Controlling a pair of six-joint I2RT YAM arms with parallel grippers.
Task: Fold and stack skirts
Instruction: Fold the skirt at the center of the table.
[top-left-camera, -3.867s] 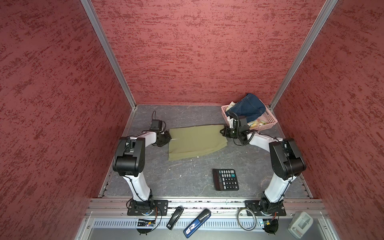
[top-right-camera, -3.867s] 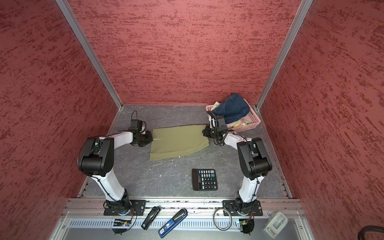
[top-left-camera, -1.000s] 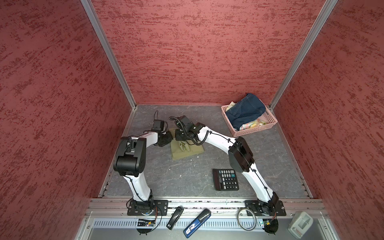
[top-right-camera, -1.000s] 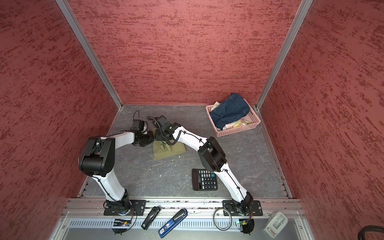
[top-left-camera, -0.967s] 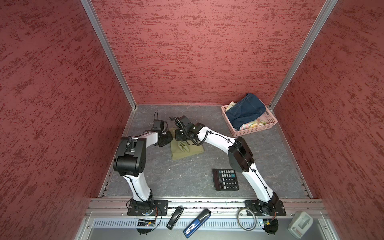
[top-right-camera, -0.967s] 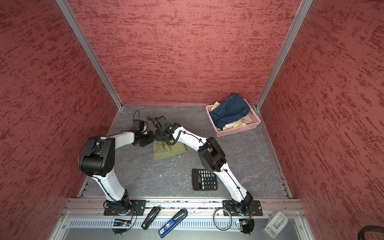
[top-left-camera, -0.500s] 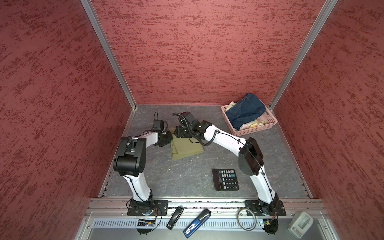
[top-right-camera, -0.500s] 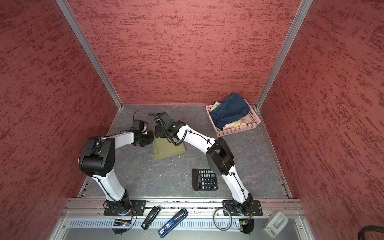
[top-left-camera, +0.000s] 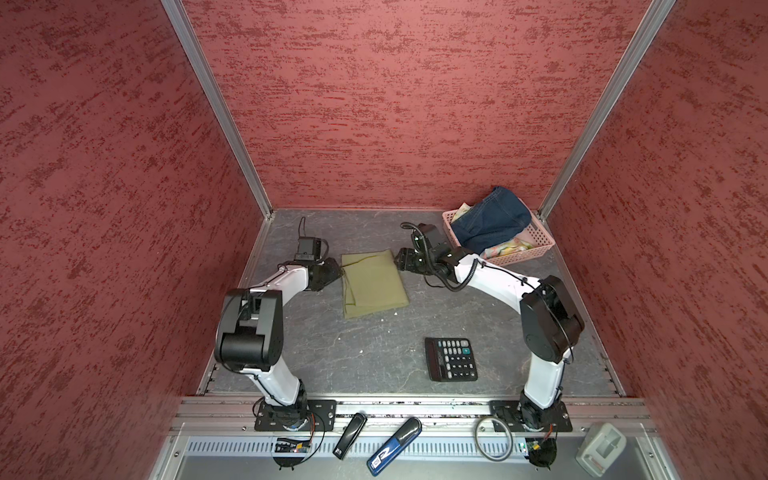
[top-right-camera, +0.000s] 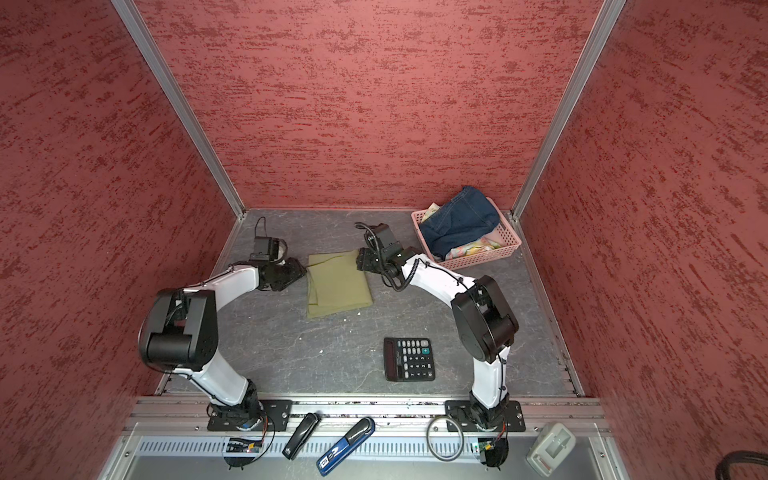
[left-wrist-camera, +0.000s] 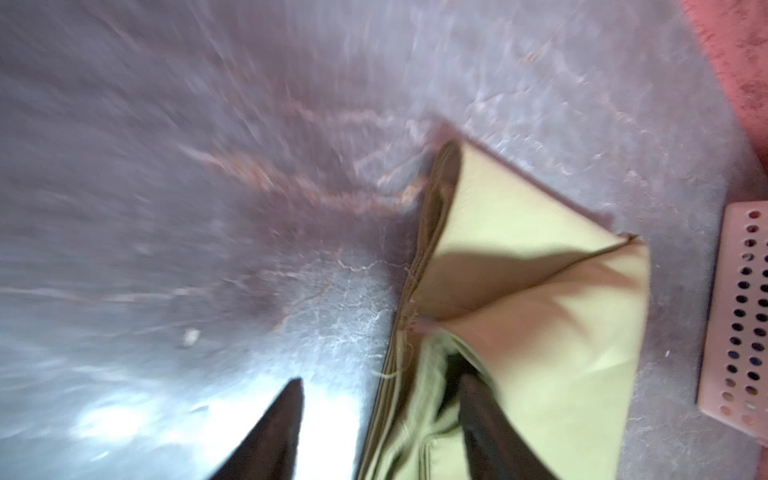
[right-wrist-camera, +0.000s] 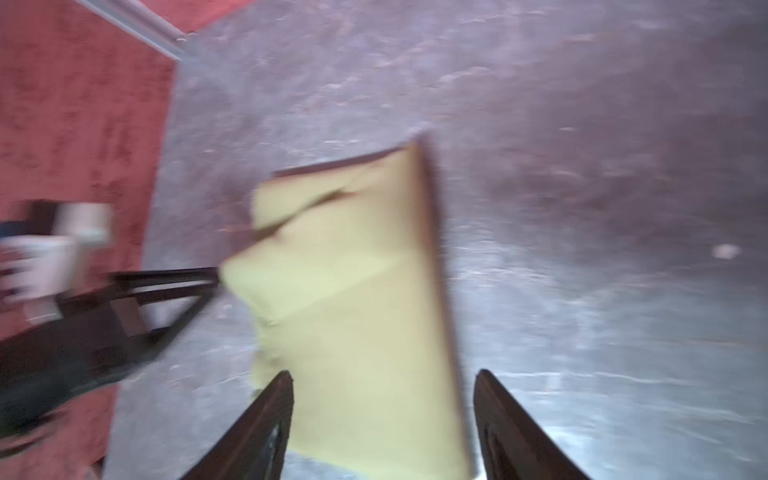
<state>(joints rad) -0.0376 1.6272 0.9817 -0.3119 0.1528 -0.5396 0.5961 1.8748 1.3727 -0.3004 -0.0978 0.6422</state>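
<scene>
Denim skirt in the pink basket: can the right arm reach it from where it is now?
Probably yes. The denim skirt lies uncovered on top in the pink basket. The right gripper is open and close beside that basket, with nothing standing between them.

The olive-green skirt (top-left-camera: 372, 282) is plain matt woven cloth, smooth, with loose frayed threads along one edge. In the far right corner the denim skirt (top-left-camera: 490, 222) looks heavier and coarser, and the floral skirt (top-left-camera: 505, 249) is a light printed cloth. The basket (top-left-camera: 521, 257) holding them is perforated pink plastic. The grey table (top-left-camera: 365, 349) is veined and faintly shiny. The walls (top-left-camera: 395, 104) are rough red, and the corner posts (top-left-camera: 216, 108) are brushed metal.
</scene>
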